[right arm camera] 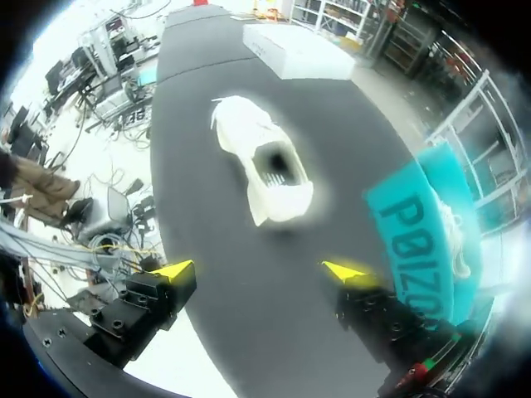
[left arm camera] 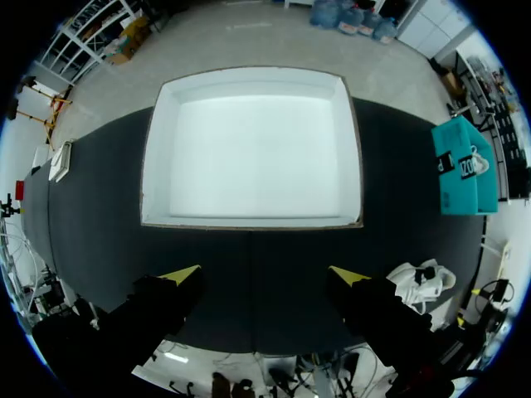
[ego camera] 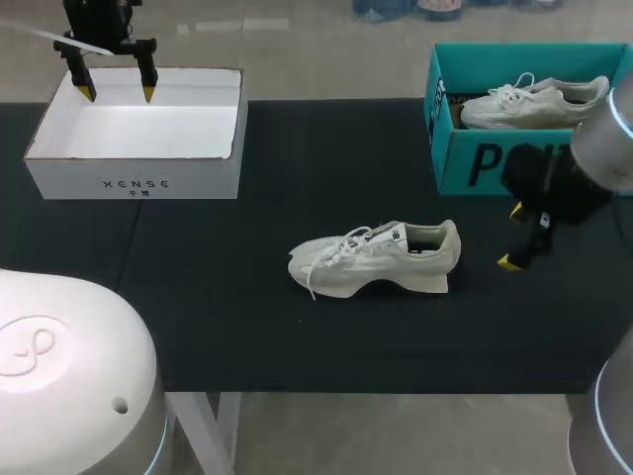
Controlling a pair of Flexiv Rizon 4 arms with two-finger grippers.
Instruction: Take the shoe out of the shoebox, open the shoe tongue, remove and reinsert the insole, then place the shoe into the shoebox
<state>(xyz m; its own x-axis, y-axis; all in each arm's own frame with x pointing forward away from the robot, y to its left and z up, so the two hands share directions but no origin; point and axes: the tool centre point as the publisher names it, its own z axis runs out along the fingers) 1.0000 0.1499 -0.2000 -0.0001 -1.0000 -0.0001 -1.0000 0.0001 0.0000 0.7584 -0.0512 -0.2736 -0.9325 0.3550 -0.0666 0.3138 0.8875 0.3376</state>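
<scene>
since the shoe (ego camera: 376,259) lies upright on the bench (ego camera: 247,327), outside either box and with its opening upward, the right jaws stand open just beside its heel (placed, i judge, for the tongue); the left jaws hang open above the empty white box (ego camera: 134,183).

Teal shoebox (ego camera: 460,163) (right end behind arm (ego camera: 605,148))

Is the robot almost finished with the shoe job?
One white shoe already lies on the table, outside the teal shoebox. Nothing is in hand: the right gripper is open beside its heel, the left gripper open above the white box. Whether the insole was done, I cannot tell. The shoe is not yet boxed.
</scene>
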